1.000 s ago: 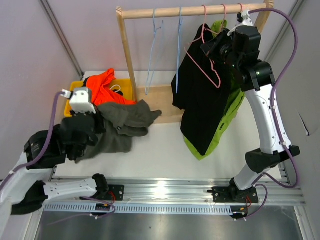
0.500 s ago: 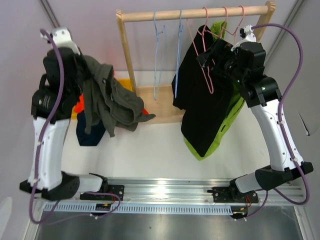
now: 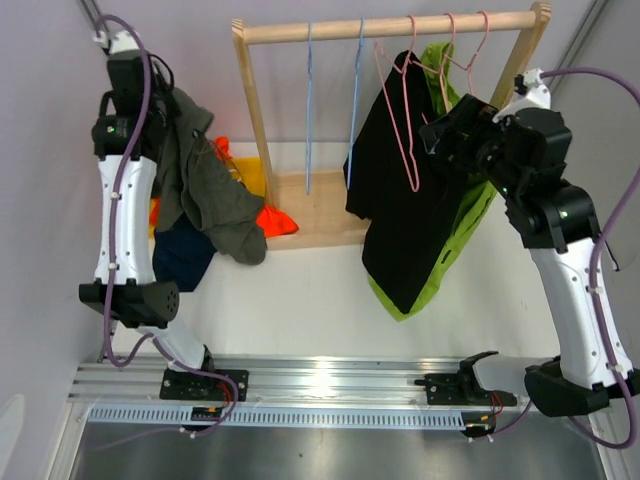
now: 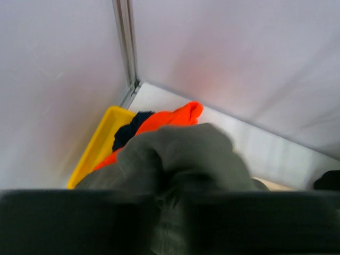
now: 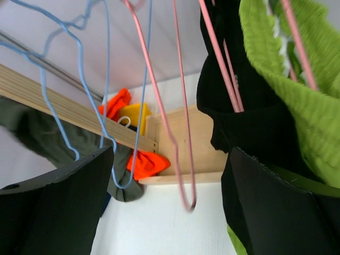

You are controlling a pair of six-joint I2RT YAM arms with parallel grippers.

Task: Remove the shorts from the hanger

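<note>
My left gripper is raised high at the back left, its fingers starting to open on the olive-grey shorts, which hang down over the bin. The left wrist view shows that fabric bunched between the dark fingers of the left gripper. My right gripper stands open beside the black shorts, with nothing held. A bare pink hanger dangles between its fingers, untouched. Lime green shorts hang behind the black pair.
Orange shorts and navy shorts lie in and around the yellow bin. Two bare blue hangers hang on the wooden rail. The rack's left post stands between bin and hangers.
My left arm has swung to the back left, carrying the olive-grey shorts. The right gripper has opened, let go of the pink hanger and drawn back to the right.
</note>
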